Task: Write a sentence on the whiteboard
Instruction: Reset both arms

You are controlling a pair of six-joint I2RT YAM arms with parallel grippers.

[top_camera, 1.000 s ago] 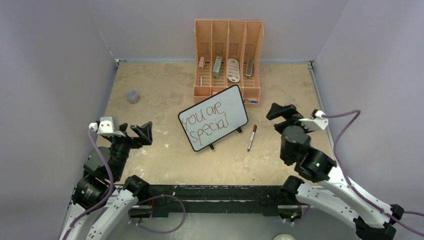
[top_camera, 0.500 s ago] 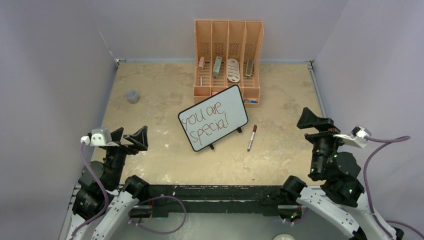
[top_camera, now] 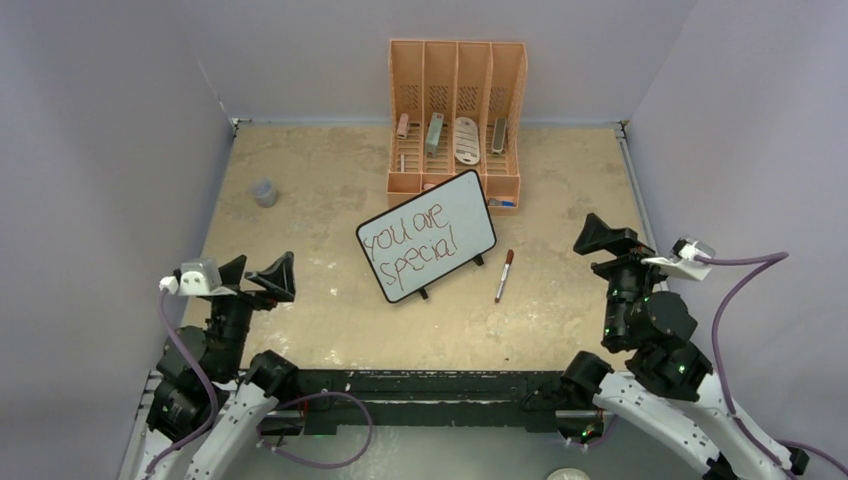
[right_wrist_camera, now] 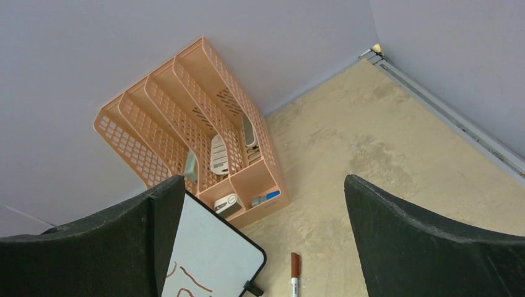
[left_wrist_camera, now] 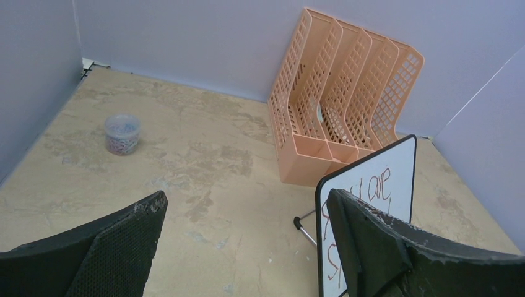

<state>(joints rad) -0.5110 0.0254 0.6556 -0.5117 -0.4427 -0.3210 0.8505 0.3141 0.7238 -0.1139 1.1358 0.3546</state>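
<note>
Top external view: the small white, black-framed whiteboard (top_camera: pixel 455 205) is propped on its feet at mid-desk (top_camera: pixel 330 190), just in front of the orange slotted plastic organizer (top_camera: pixel 456 60). The red-brown handwritten sentence (top_camera: pixel 415 240), "you are special!", is complete in two lines. The red-brown marker pen (top_camera: pixel 504 275) is laid just right of the board, ungripped. The left tool (left_wrist_camera: pixel 246 201) and right tool (right_wrist_camera: pixel 263 182) are spread apart and empty. The writing is judged finished.

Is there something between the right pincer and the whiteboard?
Only the marker lies flat on the table between the right pincer and the whiteboard. Nothing else visible stands there.
</note>
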